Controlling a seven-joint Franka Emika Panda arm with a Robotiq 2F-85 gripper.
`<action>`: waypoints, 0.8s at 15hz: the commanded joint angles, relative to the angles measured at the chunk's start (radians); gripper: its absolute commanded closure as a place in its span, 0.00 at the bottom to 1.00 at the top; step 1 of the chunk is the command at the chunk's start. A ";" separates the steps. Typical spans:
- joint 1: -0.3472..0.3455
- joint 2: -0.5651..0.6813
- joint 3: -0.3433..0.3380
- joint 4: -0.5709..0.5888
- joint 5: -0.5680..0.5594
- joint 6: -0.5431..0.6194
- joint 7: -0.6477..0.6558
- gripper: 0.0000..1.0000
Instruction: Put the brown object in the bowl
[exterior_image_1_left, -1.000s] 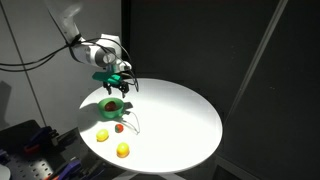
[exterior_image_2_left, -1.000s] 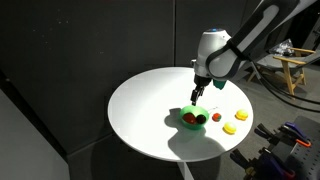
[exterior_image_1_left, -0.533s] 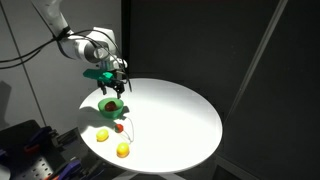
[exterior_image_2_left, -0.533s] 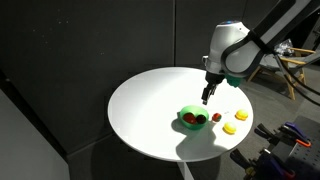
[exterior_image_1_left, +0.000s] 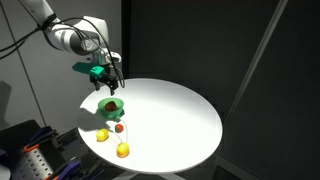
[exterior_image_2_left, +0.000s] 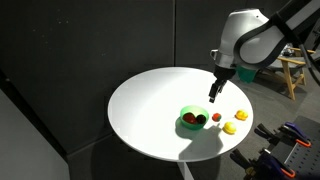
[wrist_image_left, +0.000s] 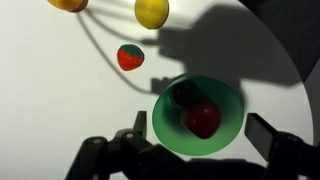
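Hand (exterior_image_2_left: 213, 95) aloft, pointing down — jaws wide apart.

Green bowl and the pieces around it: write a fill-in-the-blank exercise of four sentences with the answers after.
1. The bowl is coloured ____.
2. Inside it, beside the brown object, lies a piece coloured ____.
3. The number of yellow-orange balls lying on the table outside the bowl is ____.
4. The gripper hangs above the table, holding nothing, its jaws ____.

Missing words: green; red; two; open.
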 joint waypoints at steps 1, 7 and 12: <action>-0.007 -0.110 0.000 -0.061 0.019 -0.011 -0.013 0.00; 0.001 -0.210 -0.008 -0.110 0.018 -0.016 -0.009 0.00; 0.015 -0.278 -0.019 -0.124 0.050 -0.111 -0.036 0.00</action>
